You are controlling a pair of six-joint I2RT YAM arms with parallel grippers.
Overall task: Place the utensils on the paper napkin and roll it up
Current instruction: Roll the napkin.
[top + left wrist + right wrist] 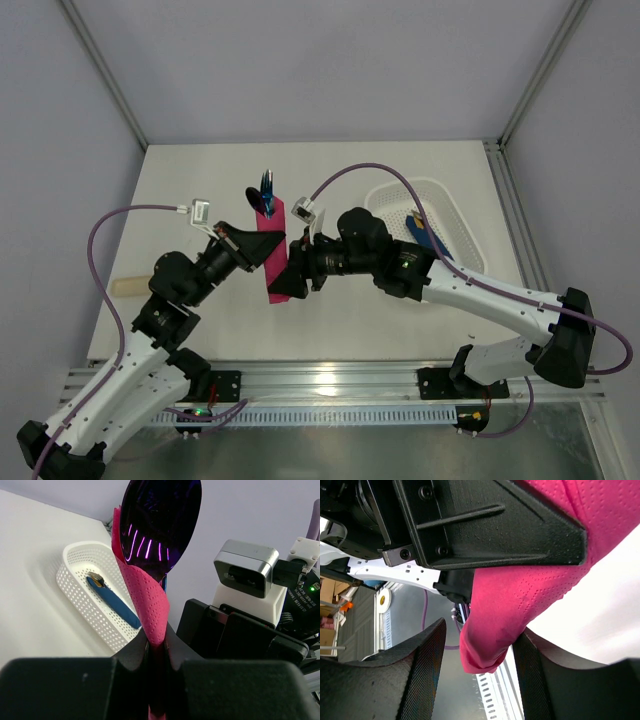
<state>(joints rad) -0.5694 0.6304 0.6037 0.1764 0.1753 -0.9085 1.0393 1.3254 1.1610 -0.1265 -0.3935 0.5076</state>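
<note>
**Left pincer clamps the rolled napkin; right pincer straddles its lower end**

The white table [350, 325] lies under both pincers, which meet face to face over its middle.

The left pincer [258, 252] [156, 655] is clenched. Its two black pads press together on the paper napkin [270, 225] [147, 605] [505, 610], which is wrapped into a narrow magenta roll. The roll runs straight through the jaws, with a long stretch below them and another part above.

The right pincer [293, 272] [480, 640] is released. Its jaws stand apart on either side of the roll's lower end, just under the left pincer's grip. In the right wrist view one finger [535, 662] sits right against the pink paper, while the other [422, 667] stands off with a clear gap.

Behind the right pincer, alongside its arm, a white perforated basket [448, 215] [80, 555] stands on the table, well apart from the left pincer. A blue flat strip [420, 228] [112, 602] lies inside it.

The utensils [265, 190] stick out of the roll's upper end, beyond the left pincer's fingertips. The glossy dark purple spoon head [258, 198] [160, 525] rises above the paper, with one flap of napkin folded against its side. A second slim piece with a bluish glint shows beside it — too small to tell its shape. The handles are hidden inside the roll.

Behind the left pincer a pale beige stick [127, 286] lies flat near the table's edge, well apart from the roll.
</note>
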